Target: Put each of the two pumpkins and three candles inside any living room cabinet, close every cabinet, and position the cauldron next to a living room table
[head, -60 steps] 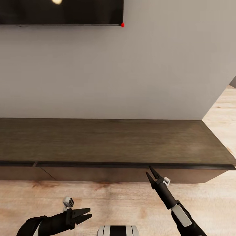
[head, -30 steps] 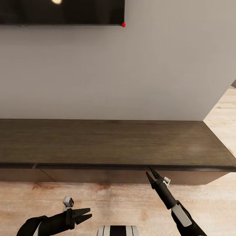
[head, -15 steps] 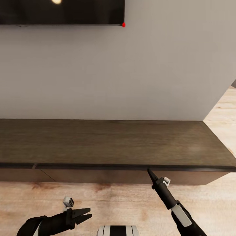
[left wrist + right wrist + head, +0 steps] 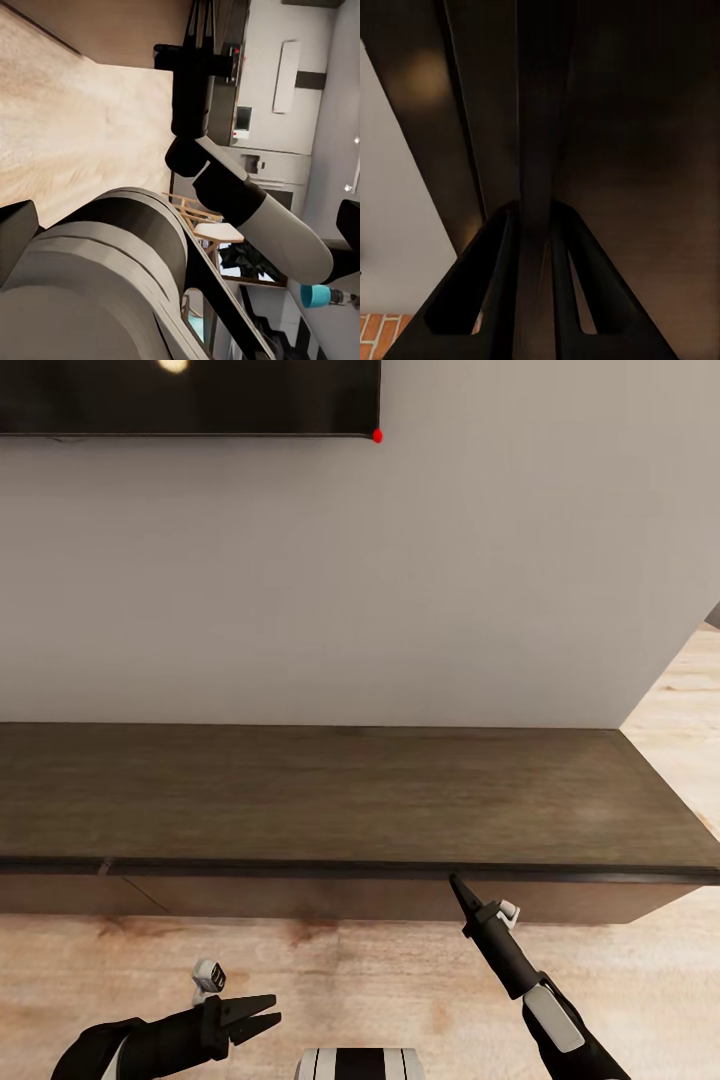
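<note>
The long dark brown cabinet point(image 4: 330, 800) runs along the white wall, its drawer fronts flush. My right gripper point(image 4: 455, 884) is at the cabinet's front, just under the top's lip, right of centre. Its fingers are closed together on the top edge of a drawer front point(image 4: 534, 150), which runs as a dark strip between the two fingers point(image 4: 487, 285) in the right wrist view. My left gripper point(image 4: 268, 1018) hangs open and empty over the wood floor, low on the left. The pumpkins, candles, cauldron and table are out of view.
A black wall-mounted TV point(image 4: 190, 400) hangs above the cabinet at the upper left. Light wood floor point(image 4: 350, 970) lies in front of the cabinet and past its right end point(image 4: 690, 690). The left wrist view takes in my right arm point(image 4: 247, 210) and a distant kitchen.
My right gripper's two fingers, apart earlier, have closed together at the cabinet's front edge. The left arm has stayed still.
</note>
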